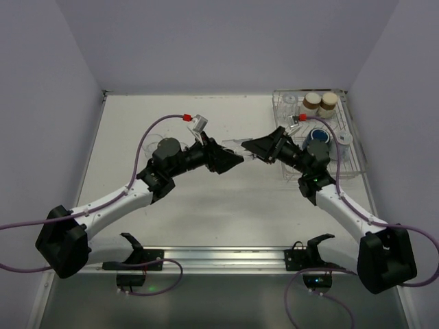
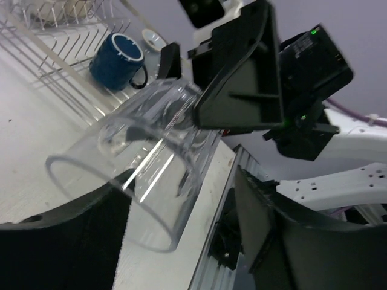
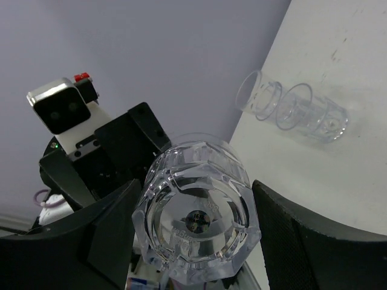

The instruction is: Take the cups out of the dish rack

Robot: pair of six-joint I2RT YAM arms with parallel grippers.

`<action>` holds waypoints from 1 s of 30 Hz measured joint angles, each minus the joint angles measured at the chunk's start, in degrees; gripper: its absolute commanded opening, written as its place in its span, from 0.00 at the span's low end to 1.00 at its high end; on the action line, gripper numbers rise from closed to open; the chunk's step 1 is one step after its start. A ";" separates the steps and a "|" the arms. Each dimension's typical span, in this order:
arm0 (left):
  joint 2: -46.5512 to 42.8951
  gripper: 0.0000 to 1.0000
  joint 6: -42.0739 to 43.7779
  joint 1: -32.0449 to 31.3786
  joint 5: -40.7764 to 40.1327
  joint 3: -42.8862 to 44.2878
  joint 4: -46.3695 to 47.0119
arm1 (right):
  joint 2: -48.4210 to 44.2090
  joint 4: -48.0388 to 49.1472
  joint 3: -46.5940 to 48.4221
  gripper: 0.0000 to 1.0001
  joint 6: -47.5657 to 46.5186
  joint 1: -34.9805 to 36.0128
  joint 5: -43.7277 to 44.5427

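While the right pincer (image 3: pixel 196 199) grips the clear tumbler (image 2: pixel 139 151) by its base, the left pincer (image 2: pixel 181 187), open around the rim, should clamp squarely before any release.

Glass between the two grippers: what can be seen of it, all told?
The glass is a clear, empty tumbler with smooth walls and a thick faceted base. It lies roughly level in the air above the middle of the table. The right gripper clamps its base end. The left gripper has its fingers open on either side of the mouth end, with a gap showing on one side.
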 measured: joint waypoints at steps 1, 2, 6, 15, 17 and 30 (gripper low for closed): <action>0.09 0.39 -0.39 0.00 0.17 0.00 1.14 | 1.14 1.18 -0.09 0.28 0.85 0.79 -0.24; 0.09 0.24 -1.09 0.00 0.20 0.00 1.88 | 2.19 2.34 -0.20 0.28 1.92 1.49 -0.46; -0.50 0.00 -3.41 0.24 0.87 0.15 4.07 | 5.09 9.40 -0.57 0.39 5.73 2.19 -0.26; -0.59 0.00 8.57 -0.39 -13.22 9.70 -20.11 | 5.79 7.76 -4.70 0.99 4.28 3.98 1.70; 1.05 0.00 12.72 -0.20 -18.93 15.93 -29.20 | 4.22 3.63 -5.49 0.99 1.40 4.09 3.04; 17.99 0.00 26.25 11.50 -35.85 31.74 -59.41 | -8.35 -20.81 -7.43 0.99 -16.50 4.07 16.24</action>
